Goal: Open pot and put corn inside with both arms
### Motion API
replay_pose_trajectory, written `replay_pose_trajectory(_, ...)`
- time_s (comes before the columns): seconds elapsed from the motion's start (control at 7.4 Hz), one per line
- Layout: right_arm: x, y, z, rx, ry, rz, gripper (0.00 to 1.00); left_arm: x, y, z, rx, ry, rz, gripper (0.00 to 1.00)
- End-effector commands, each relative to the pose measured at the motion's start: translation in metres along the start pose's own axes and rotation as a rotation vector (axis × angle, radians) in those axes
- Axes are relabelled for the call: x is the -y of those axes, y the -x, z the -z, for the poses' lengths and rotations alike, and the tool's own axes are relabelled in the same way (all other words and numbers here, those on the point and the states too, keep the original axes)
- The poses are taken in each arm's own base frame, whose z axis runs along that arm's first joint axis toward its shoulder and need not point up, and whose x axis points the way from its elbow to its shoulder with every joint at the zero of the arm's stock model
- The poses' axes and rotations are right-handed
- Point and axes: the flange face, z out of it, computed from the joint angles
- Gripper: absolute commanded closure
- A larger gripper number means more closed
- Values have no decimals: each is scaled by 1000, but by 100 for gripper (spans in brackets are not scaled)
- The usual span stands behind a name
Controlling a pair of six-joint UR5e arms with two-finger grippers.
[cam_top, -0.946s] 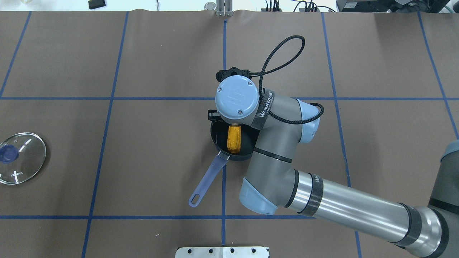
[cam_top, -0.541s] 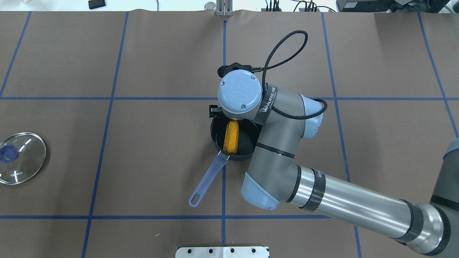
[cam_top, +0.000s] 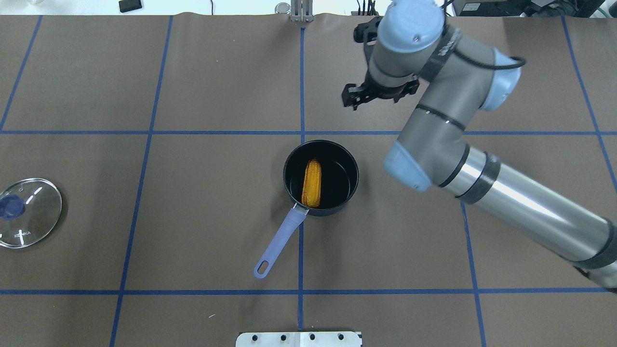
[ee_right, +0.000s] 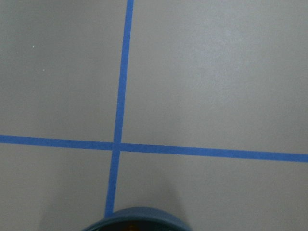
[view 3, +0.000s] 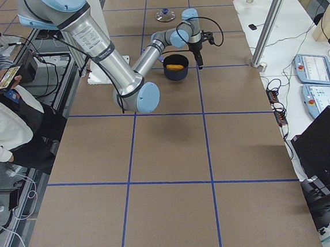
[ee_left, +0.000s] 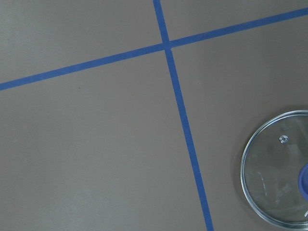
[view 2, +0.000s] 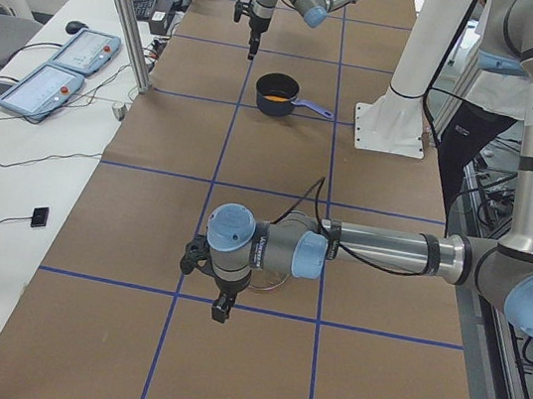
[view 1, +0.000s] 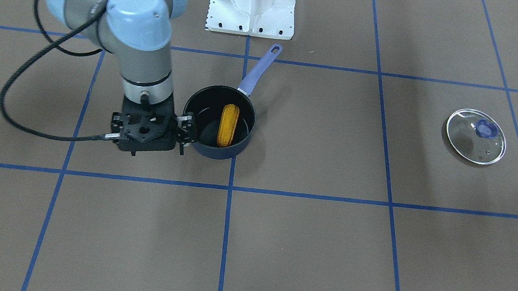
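One corn (cam_top: 311, 182) lies in the open pot (cam_top: 351, 166) mid desk (cam_top: 202, 217), lid (cam_top: 30, 212) parked far left out of the way. We see right fingers (view 1: 187, 123) spread and empty above the far side, drop likely done; left fingers (view 2: 220, 309) hover by lid, open.

a grey-brown counter (ee_right: 216, 72) fills the frame. two blue tape lines (ee_right: 122, 72) cross left of centre in the lower half: one runs top to bottom, the other edge to edge. the curved dark blue rim of the pot (ee_right: 139, 215) pokes in at the bottom edge, covering the vertical line's lower end.
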Motion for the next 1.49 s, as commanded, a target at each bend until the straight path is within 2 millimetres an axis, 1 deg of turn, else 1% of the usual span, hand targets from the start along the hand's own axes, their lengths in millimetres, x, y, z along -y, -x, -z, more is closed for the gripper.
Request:
replay_pose_trajectory(0.0,33,-162,16,17,62,138,0,1,-2,-1,-39,-2,16,1)
replay_pose_trajectory(0.14,29,-233,20,14,78,183,0,1,-5,-3,-89,8,39,1)
replay_pose_trajectory(0.27,12,-285,11,-3,108,199,0,8,-9,3,-106,36,73,1)
replay_pose_trajectory(0.41,-9,-331,11,25,135,167,0,11,-11,7,-101,48,82,1)
replay_pose_trajectory(0.54,-42,-386,20,46,146,178,0,13,-10,10,-91,42,75,1)
replay_pose_trajectory(0.68,-81,-449,30,44,150,190,0,13,-5,11,-31,53,69,1)
replay_pose_trajectory(0.81,-120,-512,41,45,153,155,0,12,-6,16,7,53,58,1)
replay_pose_trajectory(0.95,-174,-565,45,36,168,68,0,9,-6,16,3,52,62,1)
replay_pose_trajectory(1.08,-217,-587,44,23,191,12,0,7,-11,20,-2,43,53,1)
replay_pose_trajectory(1.22,-231,-596,41,18,204,-10,0,5,-13,20,-2,43,51,1)
replay_pose_trajectory(1.35,-233,-598,42,19,204,-19,0,5,-13,20,0,42,50,1)
